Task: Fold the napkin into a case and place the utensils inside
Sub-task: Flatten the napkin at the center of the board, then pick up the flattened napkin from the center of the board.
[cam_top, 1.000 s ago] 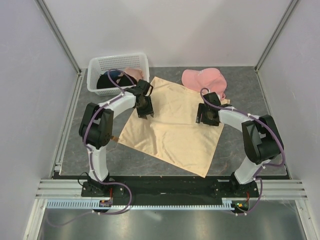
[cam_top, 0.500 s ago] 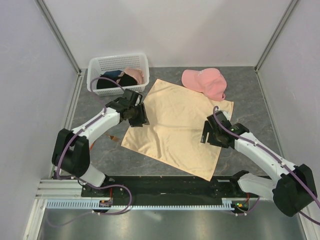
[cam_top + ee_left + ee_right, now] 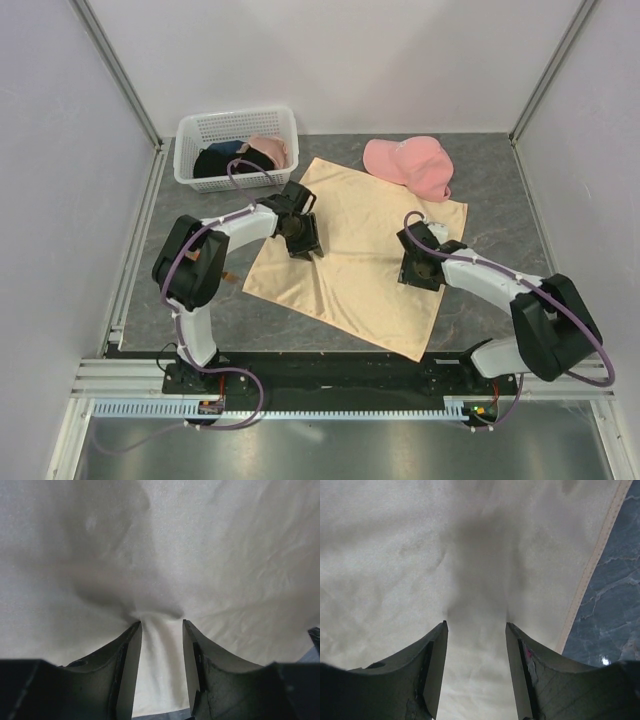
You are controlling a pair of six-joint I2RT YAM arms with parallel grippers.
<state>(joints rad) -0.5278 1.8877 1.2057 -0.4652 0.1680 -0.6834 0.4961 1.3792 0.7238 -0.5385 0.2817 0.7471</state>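
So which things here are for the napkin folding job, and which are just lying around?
For the job: the napkin, the left claw and the right claw, both down at it.
Just lying about: the pink cap, the white basket, the dark and pink clothes in it.

The left arm (image 3: 235, 222) and the right arm (image 3: 488, 283) are built alike: smooth white links joined by bulky black joint housings (image 3: 188, 268), each on a black base (image 3: 190, 378). A purple cable (image 3: 262, 392) loops along each arm. The left gripper (image 3: 160, 625) and the right gripper (image 3: 476, 625) carry dark, curved, wedge-shaped fingers (image 3: 432, 672). One finger of the right gripper bears a small pink mark (image 3: 527, 653).
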